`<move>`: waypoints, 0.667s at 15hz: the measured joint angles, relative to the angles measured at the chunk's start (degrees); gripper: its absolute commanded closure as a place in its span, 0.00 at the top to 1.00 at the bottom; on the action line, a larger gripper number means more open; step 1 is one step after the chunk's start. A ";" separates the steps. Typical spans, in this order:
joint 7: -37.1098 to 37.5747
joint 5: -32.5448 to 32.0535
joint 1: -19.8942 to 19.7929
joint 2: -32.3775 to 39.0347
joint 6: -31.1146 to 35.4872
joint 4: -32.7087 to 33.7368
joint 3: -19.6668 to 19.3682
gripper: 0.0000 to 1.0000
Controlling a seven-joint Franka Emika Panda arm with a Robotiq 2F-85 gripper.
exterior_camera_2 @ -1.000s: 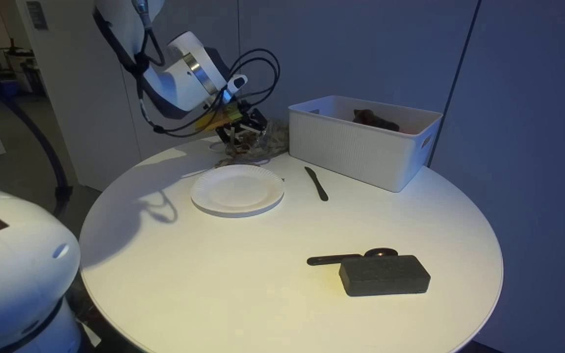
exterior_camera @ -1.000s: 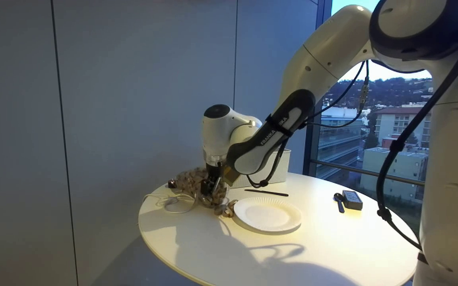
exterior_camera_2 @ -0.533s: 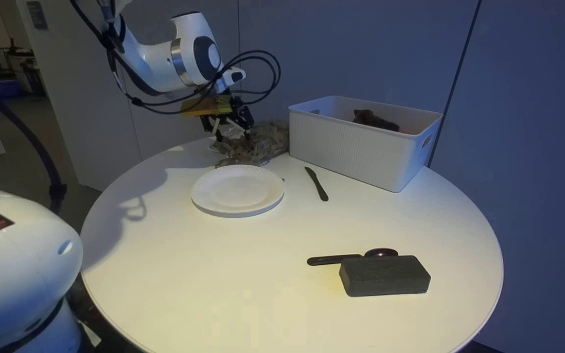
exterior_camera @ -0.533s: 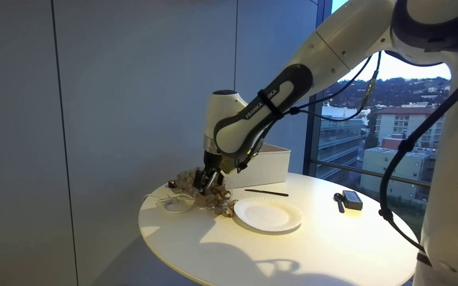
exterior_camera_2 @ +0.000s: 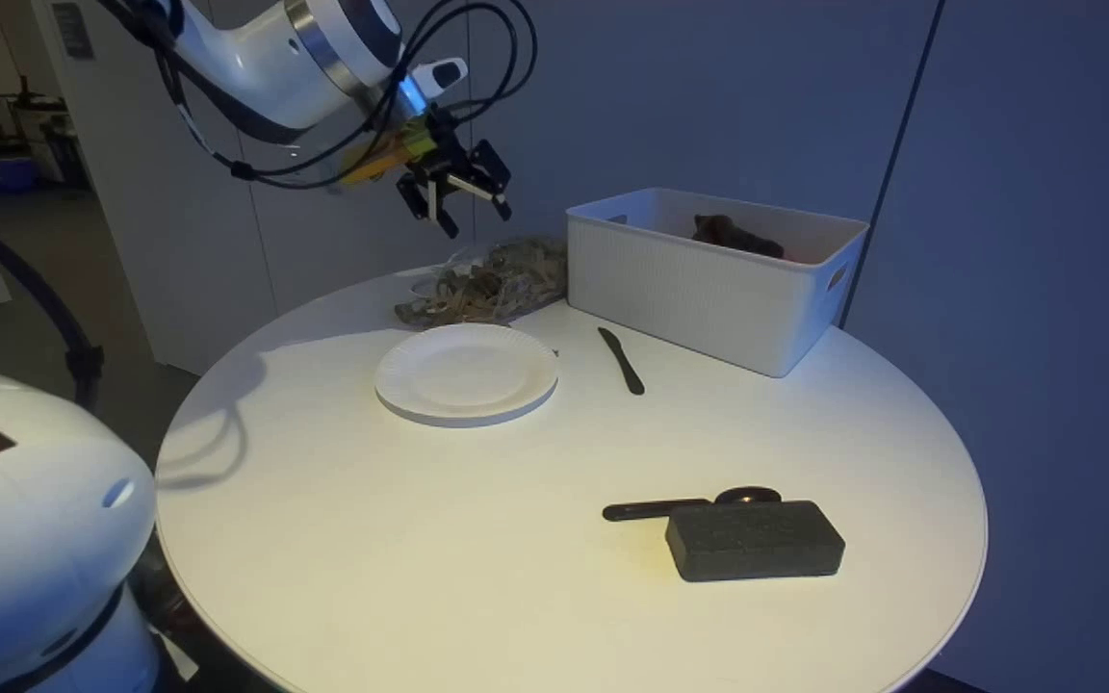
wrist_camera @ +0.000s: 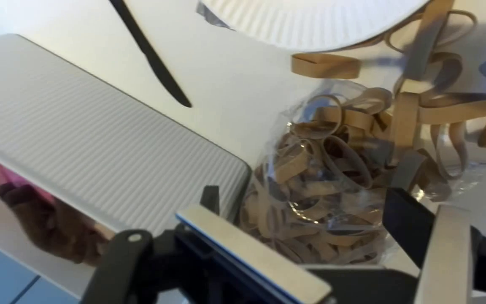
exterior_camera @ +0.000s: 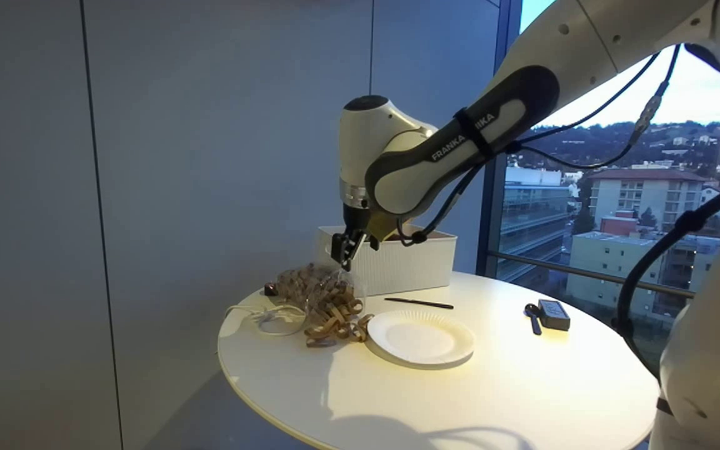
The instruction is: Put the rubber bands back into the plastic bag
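wide-apart jaws on the gripper, up in the air near the wall-side edge of a round white table. below the fingers and apart from them, a clear plastic bag full of tan rubber bands, with loose bands on the table outside it, as far as the rim of a white paper plate. just beside the bag, along the same edge, a ribbed white bin with a dark brown object inside. between plate and bin, a black knife. toward the window-side edge, a black spoon beside a dark block.
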 measured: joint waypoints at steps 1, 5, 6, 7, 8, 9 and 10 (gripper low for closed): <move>1.31 -0.84 -0.19 -1.35 -2.12 -0.51 0.50 1.00; -3.11 13.17 1.75 -5.24 -12.99 -2.15 0.74 1.00; -3.55 16.75 2.16 -5.96 -16.04 -2.46 0.74 1.00; -3.59 19.88 2.38 -6.64 -19.02 -2.84 0.75 1.00; -2.89 22.25 2.37 -7.30 -21.61 -3.24 0.73 1.00; -1.41 23.85 2.25 -7.94 -23.65 -3.74 0.71 1.00; 0.51 25.17 2.01 -8.60 -25.06 -4.41 0.67 1.00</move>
